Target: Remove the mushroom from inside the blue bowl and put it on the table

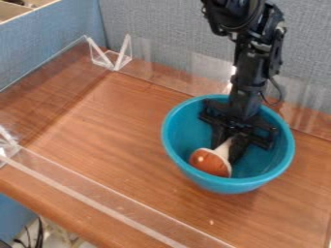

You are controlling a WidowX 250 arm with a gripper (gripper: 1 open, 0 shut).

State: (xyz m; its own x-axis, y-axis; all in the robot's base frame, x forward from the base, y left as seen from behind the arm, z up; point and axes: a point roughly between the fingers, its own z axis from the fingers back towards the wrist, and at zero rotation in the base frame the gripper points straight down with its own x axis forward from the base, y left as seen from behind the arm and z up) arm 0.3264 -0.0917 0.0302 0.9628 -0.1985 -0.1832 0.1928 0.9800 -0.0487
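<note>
Gripper fingers [230,136] are closed on the pale stem of the toy mushroom [211,162] inside the blue bowl [175,145], its orange cap pointing away toward the near-left wall.

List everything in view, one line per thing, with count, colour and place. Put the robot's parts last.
mushroom: one, orange-brown cap with pale stem, inside the bowl
blue bowl: one, turquoise-blue, right part of the table
table: one, reddish-brown wood grain, under the bowl
acrylic walls: clear, along the table's edges
white bracket: white, at the table's far left edge
wall: one, grey, behind the table
cables: dark, bottom left corner
robot arm: one, black, reaching down from the top
gripper: one, black, in the bowl at the mushroom's stem
</note>
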